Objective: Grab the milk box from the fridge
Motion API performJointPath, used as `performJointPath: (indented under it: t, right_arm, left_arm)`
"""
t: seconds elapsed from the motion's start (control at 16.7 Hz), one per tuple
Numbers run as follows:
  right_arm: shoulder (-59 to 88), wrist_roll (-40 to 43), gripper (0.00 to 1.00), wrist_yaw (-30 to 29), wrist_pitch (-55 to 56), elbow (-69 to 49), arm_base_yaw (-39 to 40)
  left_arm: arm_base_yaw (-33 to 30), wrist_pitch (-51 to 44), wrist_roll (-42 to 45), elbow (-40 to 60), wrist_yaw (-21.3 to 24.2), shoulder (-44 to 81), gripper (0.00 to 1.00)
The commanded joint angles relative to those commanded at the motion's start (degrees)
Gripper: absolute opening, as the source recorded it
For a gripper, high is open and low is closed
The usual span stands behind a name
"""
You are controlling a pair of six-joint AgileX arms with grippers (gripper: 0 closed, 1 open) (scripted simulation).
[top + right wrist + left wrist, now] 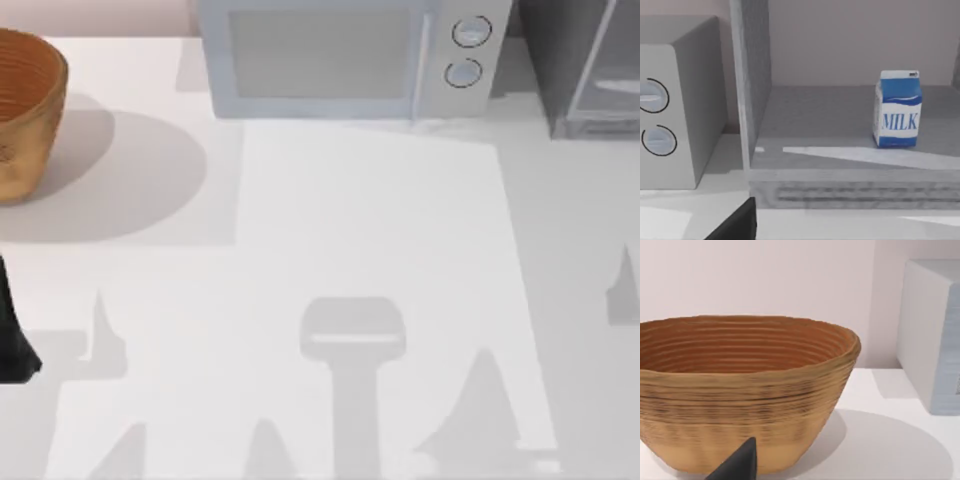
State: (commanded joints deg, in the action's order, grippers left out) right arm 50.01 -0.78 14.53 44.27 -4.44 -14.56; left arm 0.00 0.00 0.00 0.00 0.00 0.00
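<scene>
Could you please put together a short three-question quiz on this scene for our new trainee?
1. True or false: the milk box stands upright on the fridge floor.
2. What sits at the table's left in the top view? A) a woven basket B) a kettle C) a plate
3. Fill in: the appliance directly left of the fridge, with two round knobs, is the ____.

Key:
1. True; the right wrist view shows it upright inside the open fridge.
2. A, the woven basket.
3. The microwave.
</scene>
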Motion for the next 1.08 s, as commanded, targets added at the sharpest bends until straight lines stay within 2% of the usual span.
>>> performJointPath:
  t: [0.3,0.6,0.84,1.08]
  right_arm:
    - [26.6,-0.3,1.0,7.2,22.5,-2.2,-7.7]
    - [45.1,-0.3,1.0,12.6,40.6,-4.8,-13.5]
    - [52.3,-0.3,1.0,14.8,48.0,-6.0,-15.9]
    - [52.7,-0.3,1.0,14.9,48.4,-6.1,-16.0]
  left_arm:
    - [0.0,0.0,0.0,0.0,0.0,0.0,1.0]
    - [0.0,0.0,0.0,0.0,0.0,0.0,1.0]
    - [0.0,0.0,0.0,0.0,0.0,0.0,1.0]
    - [0.0,0.0,0.0,0.0,0.0,0.0,1.0]
